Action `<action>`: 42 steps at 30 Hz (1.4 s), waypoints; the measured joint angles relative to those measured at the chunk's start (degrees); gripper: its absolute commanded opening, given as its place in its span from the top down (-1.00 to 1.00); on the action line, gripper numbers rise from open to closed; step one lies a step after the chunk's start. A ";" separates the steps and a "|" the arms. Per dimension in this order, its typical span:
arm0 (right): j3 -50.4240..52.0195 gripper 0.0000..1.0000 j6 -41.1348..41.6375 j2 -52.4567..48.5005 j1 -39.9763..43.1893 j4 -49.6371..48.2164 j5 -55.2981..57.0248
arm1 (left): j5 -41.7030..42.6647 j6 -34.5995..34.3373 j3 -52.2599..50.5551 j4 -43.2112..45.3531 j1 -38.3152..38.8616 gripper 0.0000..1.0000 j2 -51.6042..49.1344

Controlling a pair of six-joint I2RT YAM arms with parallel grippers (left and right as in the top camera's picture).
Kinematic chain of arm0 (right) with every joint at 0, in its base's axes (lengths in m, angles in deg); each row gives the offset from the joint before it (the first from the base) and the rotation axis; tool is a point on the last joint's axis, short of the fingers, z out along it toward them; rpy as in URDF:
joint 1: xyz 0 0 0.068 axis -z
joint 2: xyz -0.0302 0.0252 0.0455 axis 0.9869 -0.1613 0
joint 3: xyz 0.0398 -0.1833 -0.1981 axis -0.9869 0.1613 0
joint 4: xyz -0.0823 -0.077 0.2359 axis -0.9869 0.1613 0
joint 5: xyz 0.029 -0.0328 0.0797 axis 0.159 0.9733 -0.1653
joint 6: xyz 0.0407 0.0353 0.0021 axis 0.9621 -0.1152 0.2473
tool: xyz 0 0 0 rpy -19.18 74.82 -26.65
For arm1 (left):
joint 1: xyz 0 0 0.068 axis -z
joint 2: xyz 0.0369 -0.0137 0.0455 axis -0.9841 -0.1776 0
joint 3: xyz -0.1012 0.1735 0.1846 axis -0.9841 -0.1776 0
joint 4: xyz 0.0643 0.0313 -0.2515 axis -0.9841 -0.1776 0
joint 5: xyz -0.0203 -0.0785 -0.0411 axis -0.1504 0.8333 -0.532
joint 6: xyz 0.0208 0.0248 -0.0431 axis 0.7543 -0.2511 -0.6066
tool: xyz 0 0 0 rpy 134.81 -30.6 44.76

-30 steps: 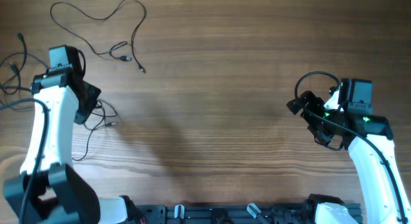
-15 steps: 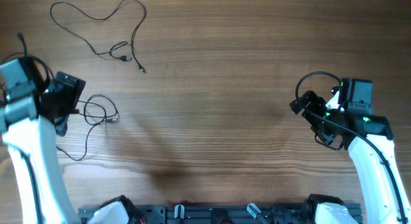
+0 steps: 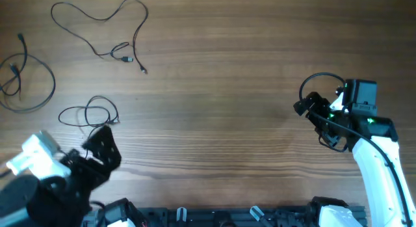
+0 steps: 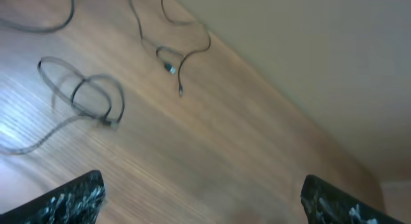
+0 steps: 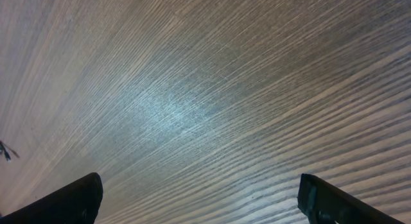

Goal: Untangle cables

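Overhead, cables: three strands lie well apart at the table's (image 3: pixel 214 90) left: long cable (image 3: pixel 97 19), side loop (image 3: pixel 53 87), small loop (image 3: pixel 91 110). No knot seems left.
Overhead, tools: left tool (image 3: pixel 103 147) just below the small loop; right tool (image 3: pixel 302 105) far off.
Left wrist: fingers apart, empty, small loop ahead.
Right wrist: fingers apart over bare wood, likely idle.

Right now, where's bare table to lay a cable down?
The wide middle of the table, between the looped cable and the right gripper, is bare, as is the far right corner. The left is crowded: long cable, coiled cable, looped cable.
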 measured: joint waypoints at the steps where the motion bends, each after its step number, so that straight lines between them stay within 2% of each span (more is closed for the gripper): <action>1: 0.00 -0.99 0.00 0.00 0.00 0.00 0.00 | 0.13 0.07 0.00 -3.02 0.44 -1.00 1.03; 8: 0.00 -0.99 0.00 0.00 0.00 0.00 0.00 | 0.33 0.39 -0.13 -15.32 2.82 -1.00 2.25; 14: 0.00 -1.00 0.00 0.00 0.00 0.02 0.02 | 0.35 0.39 -0.15 -16.11 9.31 -1.00 6.27; 23: 0.00 -0.99 0.00 -0.02 0.00 0.00 0.00 | 0.50 0.39 -0.26 -16.28 18.69 -1.00 24.04; 27: 0.02 -0.99 0.00 0.00 0.00 0.02 0.02 | 0.52 0.39 0.26 -19.08 20.85 -1.00 29.16; 32: 0.02 -0.99 0.00 -0.02 0.00 0.00 0.00 | 0.52 0.39 0.61 -23.17 21.16 -1.00 29.49; 37: 0.00 -0.99 0.00 -0.02 0.00 0.00 0.02 | 0.55 0.39 0.61 -22.62 21.16 -1.00 29.51; 42: 0.00 -0.99 0.00 -0.02 0.00 0.00 0.00 | -1.97 0.42 -0.66 -6.29 21.16 -1.00 29.62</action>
